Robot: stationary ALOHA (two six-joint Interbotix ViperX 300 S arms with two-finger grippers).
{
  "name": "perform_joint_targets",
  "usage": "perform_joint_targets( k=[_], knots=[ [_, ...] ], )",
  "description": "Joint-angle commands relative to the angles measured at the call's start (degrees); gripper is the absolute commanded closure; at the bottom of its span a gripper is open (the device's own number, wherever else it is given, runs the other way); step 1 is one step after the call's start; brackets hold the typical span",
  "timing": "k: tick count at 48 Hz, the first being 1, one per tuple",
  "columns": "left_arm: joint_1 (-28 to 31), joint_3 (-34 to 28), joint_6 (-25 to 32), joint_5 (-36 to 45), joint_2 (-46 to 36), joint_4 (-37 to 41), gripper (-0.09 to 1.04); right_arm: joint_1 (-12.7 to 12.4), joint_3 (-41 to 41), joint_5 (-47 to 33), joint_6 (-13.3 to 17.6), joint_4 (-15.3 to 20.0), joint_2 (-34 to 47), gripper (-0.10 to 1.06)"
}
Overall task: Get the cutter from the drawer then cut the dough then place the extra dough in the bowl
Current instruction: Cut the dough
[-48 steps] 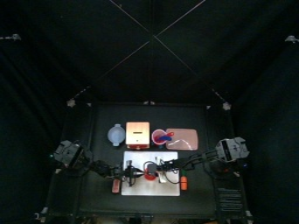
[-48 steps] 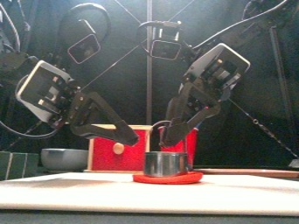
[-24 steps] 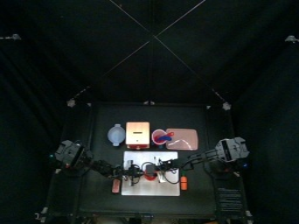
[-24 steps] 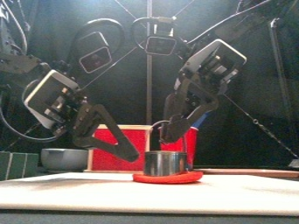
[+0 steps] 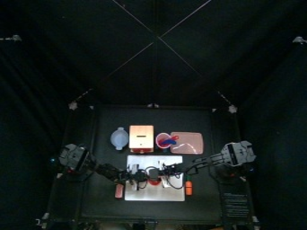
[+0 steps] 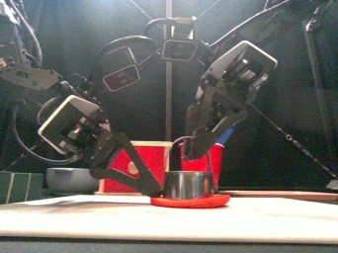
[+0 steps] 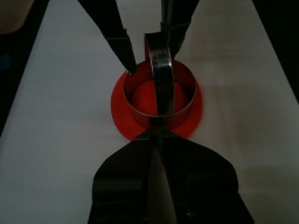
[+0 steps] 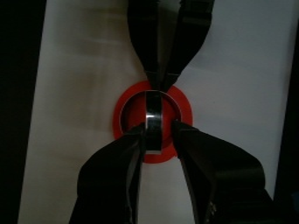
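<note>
My left gripper [image 7: 153, 145] and my right gripper [image 8: 156, 131] meet over the middle of the white cutting board [image 5: 168, 191]. The left one is closed on the rim of the round metal cutter [image 6: 188, 184], while the right one is still open over it. The cutter stands upright on the red dough [image 6: 211, 202], which lies flat near the board's middle, with dough showing all round the cutter's foot. Behind the board sit the blue-grey bowl [image 5: 118, 137] and the wooden box [image 5: 142, 137], just beside each other.
</note>
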Motion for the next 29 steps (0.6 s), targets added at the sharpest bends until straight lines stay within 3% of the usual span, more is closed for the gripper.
perform_joint_targets(
  k=[1, 18, 29],
  knots=[
    [0.7, -0.44, 0.62, 0.79, -0.44, -1.85, 0.38, 0.09, -2.2, 1.23, 0.0, 0.0, -1.41, 0.28],
    [0.7, -0.44, 1.23, 0.88, -0.44, -2.11, 0.38, 0.26, -2.99, 1.93, 0.0, -0.09, -0.26, 0.31],
    [0.7, -0.35, 1.23, 0.79, -0.44, -2.11, 0.38, 0.35, -2.99, 2.02, -0.09, -0.18, -0.53, 0.48]
  ],
)
